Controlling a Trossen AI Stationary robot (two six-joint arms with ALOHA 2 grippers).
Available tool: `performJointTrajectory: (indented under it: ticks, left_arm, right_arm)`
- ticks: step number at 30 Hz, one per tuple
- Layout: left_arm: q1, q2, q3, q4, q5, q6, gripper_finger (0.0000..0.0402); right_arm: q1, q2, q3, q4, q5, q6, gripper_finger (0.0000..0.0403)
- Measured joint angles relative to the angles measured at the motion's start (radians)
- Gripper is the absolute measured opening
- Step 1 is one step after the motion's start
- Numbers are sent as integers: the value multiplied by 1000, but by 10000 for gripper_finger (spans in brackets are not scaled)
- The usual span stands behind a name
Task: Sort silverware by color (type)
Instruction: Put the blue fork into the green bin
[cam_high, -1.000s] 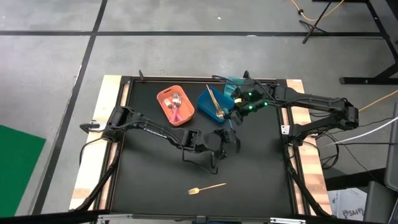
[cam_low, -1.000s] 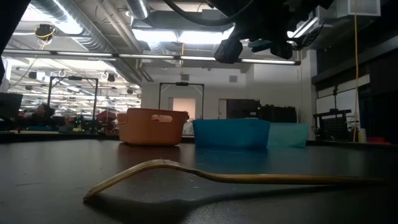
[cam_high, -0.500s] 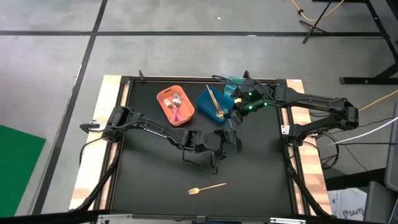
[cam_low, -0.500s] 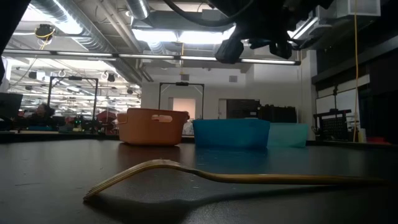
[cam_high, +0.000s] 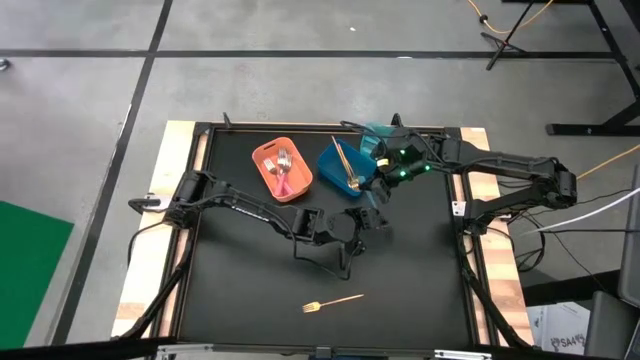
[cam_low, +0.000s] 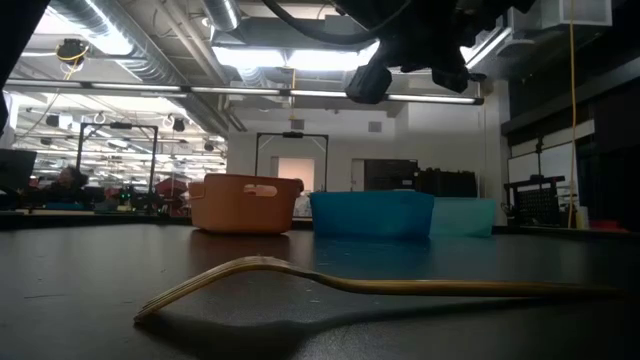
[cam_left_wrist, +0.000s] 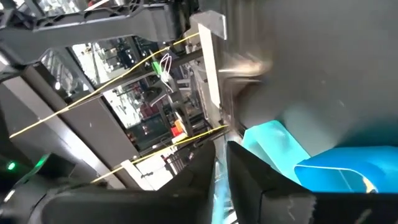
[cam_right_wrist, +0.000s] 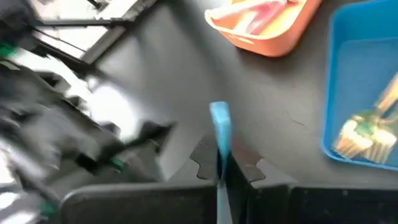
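Observation:
A slim utensil with a light-blue handle (cam_right_wrist: 219, 124) is held above the middle of the table between my two grippers. My right gripper (cam_right_wrist: 219, 167) (cam_high: 374, 192) is shut on it, reaching in from the right. My left gripper (cam_high: 372, 222) (cam_left_wrist: 219, 177) stands right beside it, coming from the left. One gold fork (cam_high: 333, 300) (cam_low: 380, 285) lies flat on the table near the front edge. The orange bin (cam_high: 283, 170) holds pink-handled pieces, and the blue bin (cam_high: 343, 168) holds gold ones. My right gripper pinches the light-blue handle (cam_right_wrist: 219, 140) between its two fingers. The handle's free end sticks out past the fingertips, in line with them. The fingers slant down from the table's far right. The utensil is lifted clear of the table.
A teal bin (cam_high: 378, 135) stands at the far side, partly under my right arm. The three bins line the far part of the black table top (cam_high: 250, 270). Wooden borders (cam_high: 150, 270) run along the table's left and right sides.
My right gripper has shut on the light-blue-handled utensil above the table's middle. Both arms have kept their places. The gold fork has not moved.

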Motion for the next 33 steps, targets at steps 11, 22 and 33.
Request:
performJointTrajectory:
  ticks: [11, 22, 33]
  left_arm:
    - [0, 0, 0, 1, -3, -51, 54]
    - [0, 0, 0, -24, -58, -269, 51]
    - [34, 0, 0, -162, -39, -645, 51]
  right_arm:
    - [-1, 0, -2, -4, 27, -17, 0]
    - [-80, -1, 51, -84, 37, -126, 0]
    - [-293, -1, 94, -109, 125, -442, 0]
